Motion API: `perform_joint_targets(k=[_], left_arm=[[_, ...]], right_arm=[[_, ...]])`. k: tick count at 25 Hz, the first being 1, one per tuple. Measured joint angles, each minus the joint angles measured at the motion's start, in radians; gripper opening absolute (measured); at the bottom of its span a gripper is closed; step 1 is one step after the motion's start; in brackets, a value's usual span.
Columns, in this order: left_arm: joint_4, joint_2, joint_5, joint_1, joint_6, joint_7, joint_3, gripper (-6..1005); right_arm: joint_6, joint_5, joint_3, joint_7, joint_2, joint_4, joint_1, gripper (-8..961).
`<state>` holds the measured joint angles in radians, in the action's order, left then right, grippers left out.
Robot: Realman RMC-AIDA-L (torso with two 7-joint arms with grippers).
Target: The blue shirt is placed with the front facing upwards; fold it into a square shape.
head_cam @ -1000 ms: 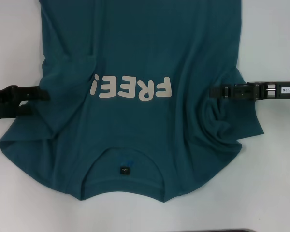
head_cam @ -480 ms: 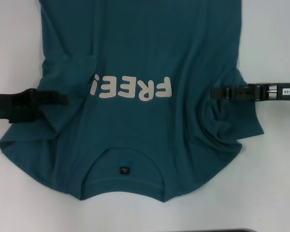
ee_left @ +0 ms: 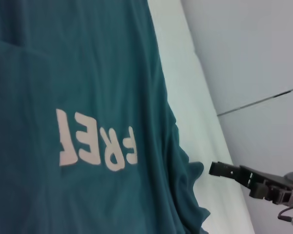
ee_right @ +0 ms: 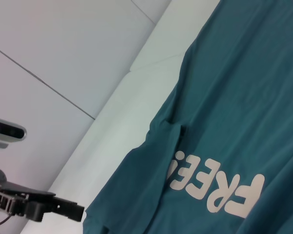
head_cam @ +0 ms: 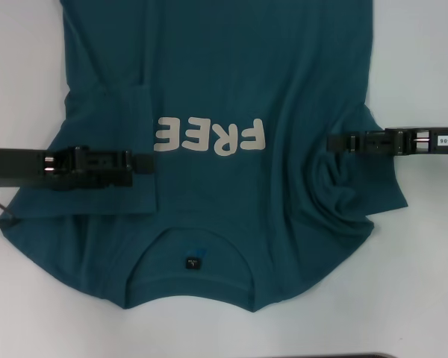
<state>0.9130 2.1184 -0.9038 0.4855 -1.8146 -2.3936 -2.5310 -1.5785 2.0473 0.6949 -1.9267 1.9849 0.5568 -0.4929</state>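
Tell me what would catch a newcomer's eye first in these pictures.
The blue shirt fills the white table, its cream lettering upside down in the head view and partly covered by a fold. The left gripper reaches over that folded left side; the right gripper sits at the shirt's bunched right edge.

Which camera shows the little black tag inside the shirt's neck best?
The head view. The small black tag sits inside the round neckline of the dark teal-blue cotton shirt, nearest the robot, in plain sight. Both wrist views show only the shirt's chest and cream lettering, no tag.
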Motion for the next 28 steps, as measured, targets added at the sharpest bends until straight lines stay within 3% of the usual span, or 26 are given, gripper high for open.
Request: perform_joint_targets(k=[6, 11, 14, 18, 24, 28], left_arm=[[-0.013, -0.017, -0.009, -0.02, -0.003, 0.055, -0.045, 793], [-0.011, -0.011, -0.048, -0.052, -0.073, 0.31, -0.091, 793], [-0.021, -0.006, -0.057, -0.068, -0.078, 0.356, -0.092, 793], [-0.066, -0.018, -0.06, -0.067, -0.081, 0.314, -0.118, 793], [-0.079, -0.021, -0.099, -0.065, -0.08, 0.231, -0.188, 793], [-0.079, -0.021, -0.116, -0.07, -0.082, 0.223, -0.203, 793]], right_arm=[[0.0, -0.003, -0.01, 0.0, 0.005, 0.0, -0.004, 849], [0.013, -0.004, -0.069, -0.012, 0.013, -0.005, -0.005, 848], [0.014, -0.004, -0.074, -0.028, 0.01, -0.009, -0.008, 848], [0.025, 0.002, -0.068, -0.137, -0.019, -0.007, -0.01, 847], [0.021, 0.084, -0.071, -0.325, -0.095, 0.046, -0.001, 846], [-0.016, 0.171, -0.074, -0.428, -0.116, 0.079, -0.003, 845]])
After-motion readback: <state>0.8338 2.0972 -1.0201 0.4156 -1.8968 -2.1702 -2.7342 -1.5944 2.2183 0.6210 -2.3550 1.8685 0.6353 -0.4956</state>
